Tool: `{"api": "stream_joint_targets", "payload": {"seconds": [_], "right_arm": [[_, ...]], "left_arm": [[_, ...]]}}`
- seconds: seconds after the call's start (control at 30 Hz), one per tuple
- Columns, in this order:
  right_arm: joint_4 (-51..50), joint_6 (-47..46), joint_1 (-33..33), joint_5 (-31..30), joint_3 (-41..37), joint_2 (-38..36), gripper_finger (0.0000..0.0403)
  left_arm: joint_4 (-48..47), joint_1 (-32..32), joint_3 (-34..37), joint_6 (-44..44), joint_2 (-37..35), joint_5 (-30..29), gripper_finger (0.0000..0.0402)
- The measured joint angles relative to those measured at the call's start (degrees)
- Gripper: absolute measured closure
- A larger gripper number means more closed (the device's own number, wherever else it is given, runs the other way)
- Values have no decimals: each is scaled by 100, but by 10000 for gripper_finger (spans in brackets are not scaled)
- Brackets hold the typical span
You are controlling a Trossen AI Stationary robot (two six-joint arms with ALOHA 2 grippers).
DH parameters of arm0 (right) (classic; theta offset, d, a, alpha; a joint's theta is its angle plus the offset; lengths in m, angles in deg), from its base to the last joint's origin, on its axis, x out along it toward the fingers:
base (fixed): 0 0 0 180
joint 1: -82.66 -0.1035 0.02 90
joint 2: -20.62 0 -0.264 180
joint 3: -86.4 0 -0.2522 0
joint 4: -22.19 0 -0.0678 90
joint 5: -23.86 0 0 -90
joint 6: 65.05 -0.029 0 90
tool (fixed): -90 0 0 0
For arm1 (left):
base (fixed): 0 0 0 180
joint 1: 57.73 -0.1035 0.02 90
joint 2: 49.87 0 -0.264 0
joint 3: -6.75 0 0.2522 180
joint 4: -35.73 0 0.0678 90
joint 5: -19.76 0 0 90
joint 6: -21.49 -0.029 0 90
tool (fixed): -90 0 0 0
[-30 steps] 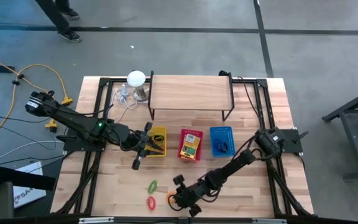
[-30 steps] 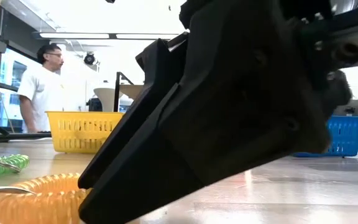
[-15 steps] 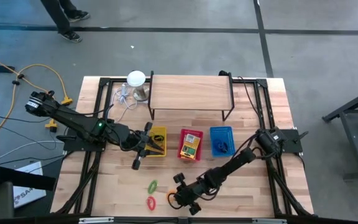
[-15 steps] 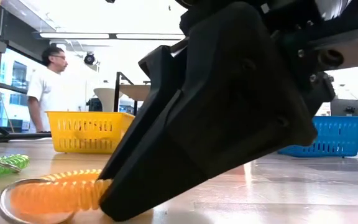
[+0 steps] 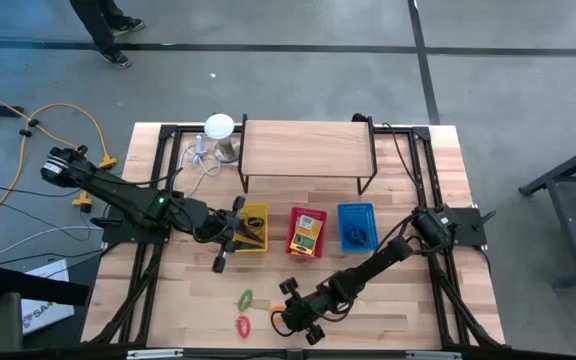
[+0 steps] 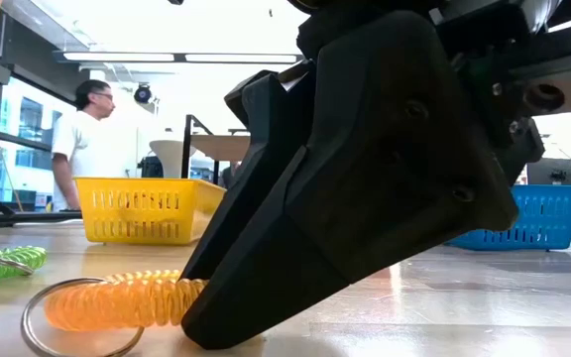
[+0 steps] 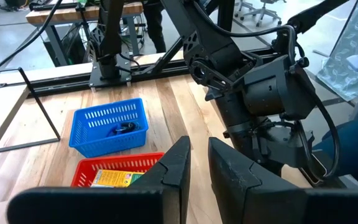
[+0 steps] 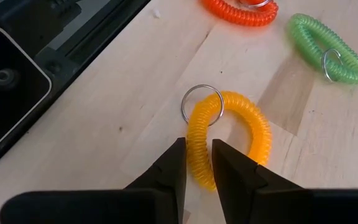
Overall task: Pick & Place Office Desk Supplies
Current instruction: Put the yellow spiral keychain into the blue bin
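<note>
An orange coiled band (image 8: 253,127) with a metal key ring (image 8: 202,104) lies near the table's near edge. My right gripper (image 8: 197,168) is shut on it, and its dark fingers fill the low view (image 6: 355,198). A red coiled band (image 8: 241,9) and a green one (image 8: 325,46) lie flat on the wood just beyond; from above the green one (image 5: 245,298) and the red one (image 5: 242,325) sit left of the gripper (image 5: 280,318). My left gripper (image 7: 199,163) hovers over the yellow basket (image 5: 254,225), slightly open, with nothing between its fingers. My right gripper pinches one side of the orange band's loop (image 8: 197,146) between its two fingers, a short way from the key ring. The fingers slant down from the table's right and lie across the coil. The band lies on the table (image 6: 117,302), its ring flat in front.
Yellow, red (image 5: 306,232) and blue (image 5: 357,225) baskets stand in a row mid-table. The red one holds yellow-and-green boxes. A wooden shelf (image 5: 306,150) spans the far side, with a white round-topped object (image 5: 219,127) and its cable beside it. A person (image 6: 82,139) stands beyond the table.
My right gripper has tipped more steeply downward over the orange band. The band has slid a little along the table toward the fingers, and its key ring now shows in front of it in the low view.
</note>
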State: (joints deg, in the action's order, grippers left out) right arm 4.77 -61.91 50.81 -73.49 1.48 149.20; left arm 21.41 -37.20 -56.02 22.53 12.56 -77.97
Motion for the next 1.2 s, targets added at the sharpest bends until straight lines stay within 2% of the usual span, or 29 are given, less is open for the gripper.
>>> {"api": "stream_joint_targets", "payload": {"seconds": [0.83, 1.1, 1.2], "right_arm": [[35, 11, -7, -278, -11, 4, 337], [31, 32, -9, -288, -13, 4, 384], [31, 32, -8, -300, -13, 2, 384]], "left_arm": [[2, 0, 1, 0, 0, 0, 347], [1, 0, 1, 0, 1, 0, 347], [2, 0, 0, 0, 0, 0, 347]]}}
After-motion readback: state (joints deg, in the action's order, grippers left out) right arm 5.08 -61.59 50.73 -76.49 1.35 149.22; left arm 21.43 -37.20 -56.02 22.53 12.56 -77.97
